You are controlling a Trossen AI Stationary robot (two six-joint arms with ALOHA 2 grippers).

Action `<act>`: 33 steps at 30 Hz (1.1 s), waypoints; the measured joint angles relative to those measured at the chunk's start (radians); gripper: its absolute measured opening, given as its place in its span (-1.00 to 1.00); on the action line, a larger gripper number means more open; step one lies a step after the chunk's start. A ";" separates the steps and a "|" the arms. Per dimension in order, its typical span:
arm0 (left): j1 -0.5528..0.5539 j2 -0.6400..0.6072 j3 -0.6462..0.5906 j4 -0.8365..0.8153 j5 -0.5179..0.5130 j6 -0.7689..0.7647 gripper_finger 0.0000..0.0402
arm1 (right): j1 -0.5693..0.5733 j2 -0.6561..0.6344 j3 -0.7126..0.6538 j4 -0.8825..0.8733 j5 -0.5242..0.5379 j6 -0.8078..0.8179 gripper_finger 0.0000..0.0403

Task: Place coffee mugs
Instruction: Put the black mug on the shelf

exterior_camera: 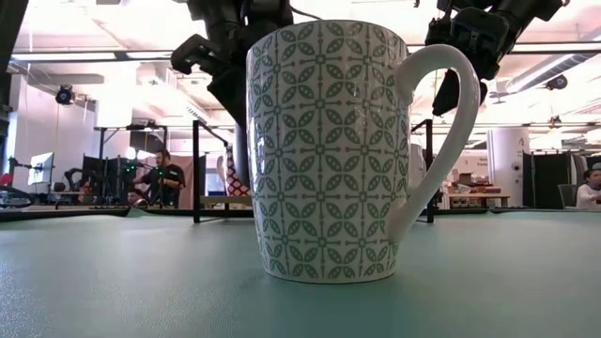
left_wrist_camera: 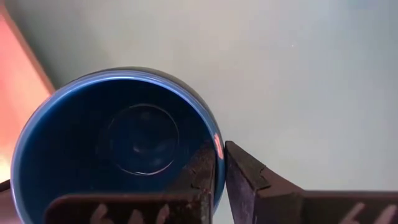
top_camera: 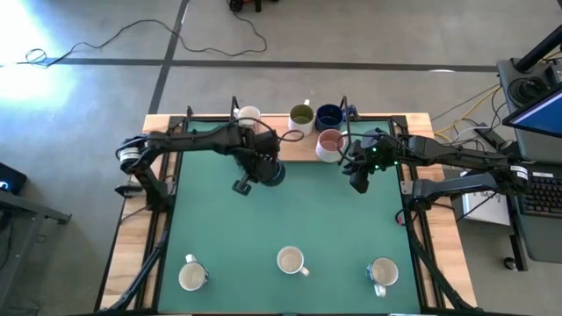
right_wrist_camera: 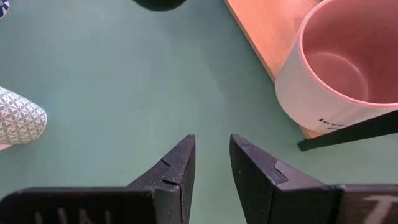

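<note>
1 glossy dark blue mug (left_wrist_camera: 118,149), rim pinched by left hand (left_wrist_camera: 221,180).

Patterned mug (exterior_camera: 324,150) fills the frame centre, white with green leaf-grid print, upright on green surface (exterior_camera: 113,282), handle to picture right. Dark arm parts hang above behind it, one each side of the mug top. Room behind: seated person (exterior_camera: 167,178) far left, another at right edge (exterior_camera: 592,188).
</note>
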 joint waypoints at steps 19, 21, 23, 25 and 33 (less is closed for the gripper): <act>0.162 0.002 0.018 0.018 -0.005 0.283 -0.96 | 0.000 0.000 0.000 0.000 0.000 0.000 -0.56; 0.167 0.002 0.018 0.018 -0.003 0.296 -0.96 | 0.000 0.000 0.000 0.000 0.000 0.000 -0.56; 0.173 0.002 0.018 0.027 -0.002 0.302 -0.96 | 0.000 0.000 0.000 0.000 0.000 0.000 -0.56; 0.183 0.002 0.017 0.033 0.000 0.303 -0.96 | 0.000 0.000 0.000 0.000 0.000 0.000 -0.56; 0.216 0.025 0.019 0.053 -0.009 0.320 -0.96 | 0.000 0.000 0.000 0.000 0.000 0.000 -0.56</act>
